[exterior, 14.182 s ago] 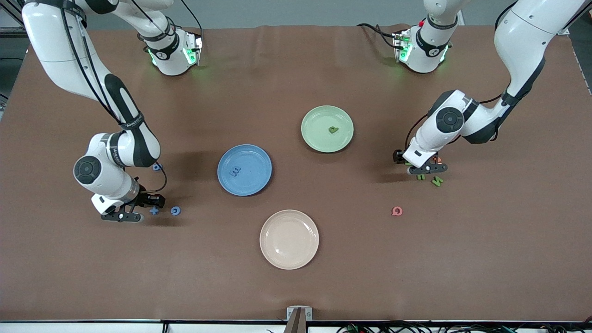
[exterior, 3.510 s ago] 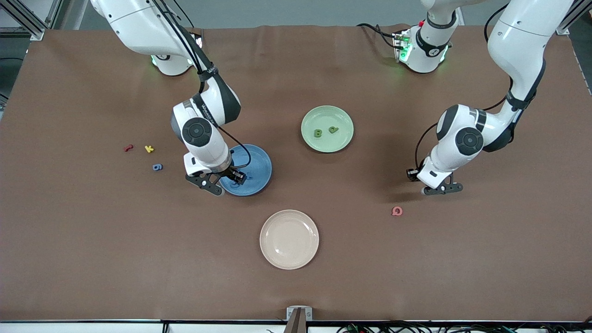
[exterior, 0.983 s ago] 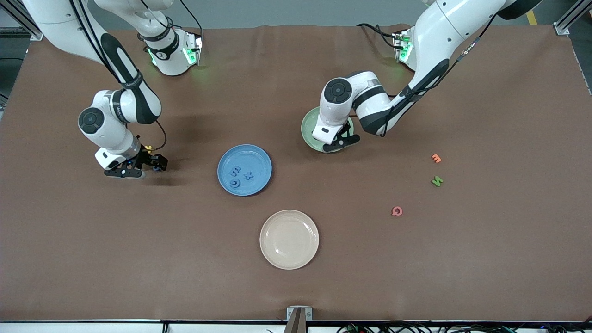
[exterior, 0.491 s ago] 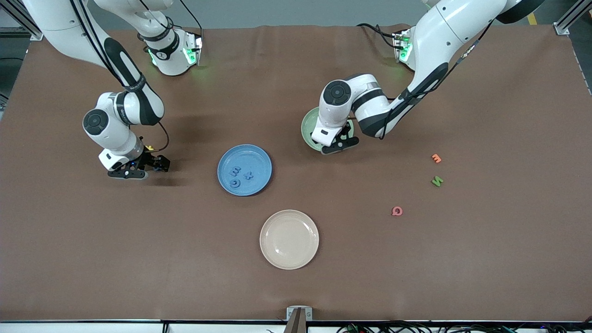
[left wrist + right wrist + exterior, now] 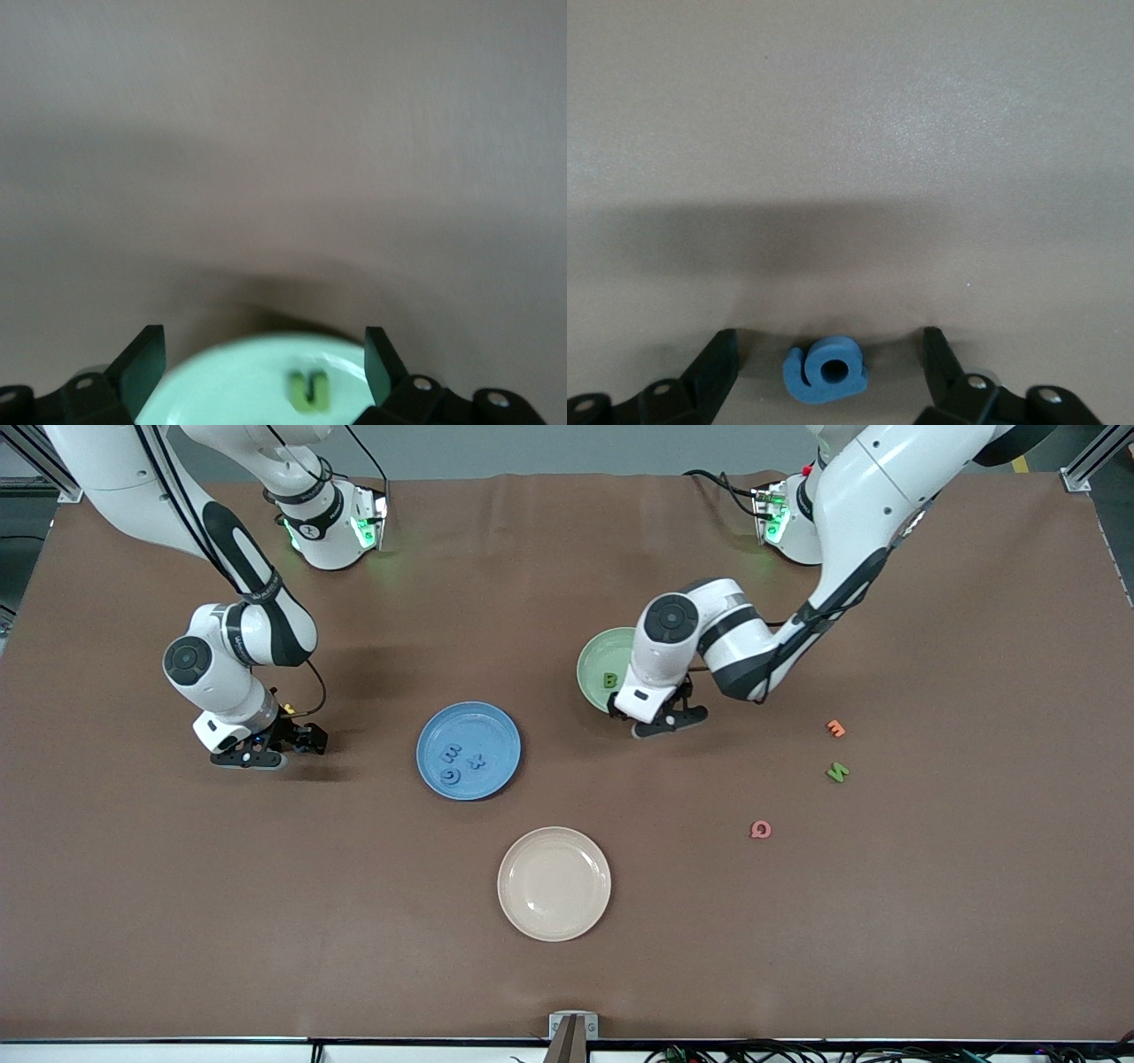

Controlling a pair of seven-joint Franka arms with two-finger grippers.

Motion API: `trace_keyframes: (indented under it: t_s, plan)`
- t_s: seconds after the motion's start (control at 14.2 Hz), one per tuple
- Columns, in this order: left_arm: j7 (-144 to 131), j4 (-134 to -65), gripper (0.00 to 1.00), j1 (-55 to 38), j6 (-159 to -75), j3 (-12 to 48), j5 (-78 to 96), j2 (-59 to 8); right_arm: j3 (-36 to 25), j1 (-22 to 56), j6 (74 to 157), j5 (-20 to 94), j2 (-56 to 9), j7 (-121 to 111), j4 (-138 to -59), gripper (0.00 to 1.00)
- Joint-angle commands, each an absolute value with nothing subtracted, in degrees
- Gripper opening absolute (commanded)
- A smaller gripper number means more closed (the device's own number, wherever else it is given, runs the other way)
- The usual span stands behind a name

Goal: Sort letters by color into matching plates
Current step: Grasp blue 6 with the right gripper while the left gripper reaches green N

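Jaws of both grippers stand wide apart and hold nothing. Between the right gripper's (image 5: 828,354) fingers (image 5: 713,363) a blue letter (image 5: 826,370) lies flat on the bench (image 5: 797,921), touching neither pad. The left gripper (image 5: 261,359) hangs over the camera-side edge of the pale green plate (image 5: 601,657); below its jaws a small green letter (image 5: 306,390) rests in that plate, blurred, so its shape is hard to read. A green B (image 5: 609,680) also lies in the plate, toward the right arm's end from those jaws.

A brown mat covers the bench, with faint creases near the bases. The blue plate (image 5: 496,731) sits between the two grippers and holds three blue letters (image 5: 462,763). Toward the left arm's end from the left jaws lie a green N (image 5: 837,771), an orange letter (image 5: 835,728) and a pink one (image 5: 760,829). A cream plate (image 5: 554,883) sits nearest the camera.

Each arm reaches down from its base with the wrist bent low.
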State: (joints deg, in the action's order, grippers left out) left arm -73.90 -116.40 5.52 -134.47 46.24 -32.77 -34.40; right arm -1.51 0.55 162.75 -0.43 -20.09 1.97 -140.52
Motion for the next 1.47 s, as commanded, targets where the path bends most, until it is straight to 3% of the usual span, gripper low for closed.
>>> trace_keyframes:
  t_s: [0.0, 0.42, 0.98, 1.4]
  plan:
    - [-68.1, -117.0, 0.99, 9.5, -133.2, 47.4, -33.8, -31.7, -1.0, 0.0, 163.1, -0.2, -20.3, 1.8, -140.7, 0.87]
    - [-55.7, -117.2, 0.99, 21.9, -131.1, 51.9, -33.8, -31.6, -1.0, 0.0, 162.9, -0.2, -20.3, 1.9, -140.7, 0.71]
    - [-38.1, -117.0, 0.99, 32.2, -130.0, 52.2, -33.8, -31.5, -1.0, 0.1, 162.9, -0.2, -20.3, 2.0, -140.7, 0.47]
    - [-28.3, -117.2, 0.99, 38.6, -129.4, 52.0, -36.1, -31.6, -0.9, 0.2, 162.9, -0.2, -20.3, 2.3, -140.6, 0.11]
